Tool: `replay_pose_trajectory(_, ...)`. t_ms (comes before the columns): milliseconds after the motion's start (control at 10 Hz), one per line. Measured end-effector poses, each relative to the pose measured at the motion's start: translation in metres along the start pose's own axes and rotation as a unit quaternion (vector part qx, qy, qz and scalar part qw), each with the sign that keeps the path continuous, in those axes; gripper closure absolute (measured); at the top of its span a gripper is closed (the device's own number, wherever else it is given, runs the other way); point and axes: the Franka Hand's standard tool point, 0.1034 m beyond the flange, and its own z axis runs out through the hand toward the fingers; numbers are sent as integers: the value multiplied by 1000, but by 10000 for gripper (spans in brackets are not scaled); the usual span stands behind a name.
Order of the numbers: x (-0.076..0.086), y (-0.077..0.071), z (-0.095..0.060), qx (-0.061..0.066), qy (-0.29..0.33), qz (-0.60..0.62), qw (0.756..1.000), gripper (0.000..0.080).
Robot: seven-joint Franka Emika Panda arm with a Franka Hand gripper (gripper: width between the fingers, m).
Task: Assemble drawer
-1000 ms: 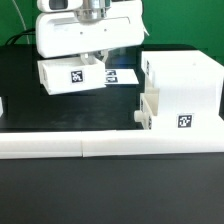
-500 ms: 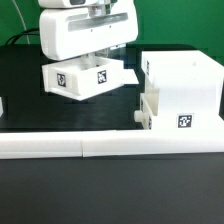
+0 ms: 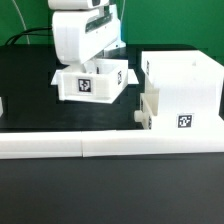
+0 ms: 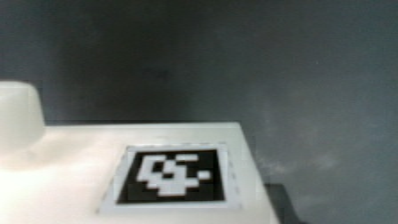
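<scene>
The white drawer case (image 3: pixel 182 85) stands at the exterior view's right, with a tag (image 3: pixel 183 122) on its front. A white tray-like part (image 3: pixel 148 110) sticks out of its lower left side. A second white tray (image 3: pixel 90 85) with a square tag sits at the centre left, over the black table. My gripper (image 3: pixel 97 66) reaches down into this tray from above and is shut on its wall. In the wrist view the tray's tagged white face (image 4: pixel 175 172) fills the near part; my fingers do not show there.
Long low white rails (image 3: pixel 100 147) run along the front edge of the black table (image 3: pixel 30 100). A small white piece (image 3: pixel 2 105) lies at the exterior view's left edge. Cables hang at the back left.
The tray has turned in my grip and moved toward the exterior view's right, nearer the case. Its tag now faces the camera squarely. The case has not moved.
</scene>
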Motion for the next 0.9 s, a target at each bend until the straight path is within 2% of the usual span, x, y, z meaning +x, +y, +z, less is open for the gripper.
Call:
replay_pose_trajectory(100,-3,1,1,-2,-7,-77,997,757)
replay_pose_trajectory(300,-1,8,3,5,-25,-175,984,757)
replay_pose_trajectory(700,-3,7,5,6,-25,-158,987,757)
replay_pose_trajectory(900,4,19,5,12,-25,-158,987,757)
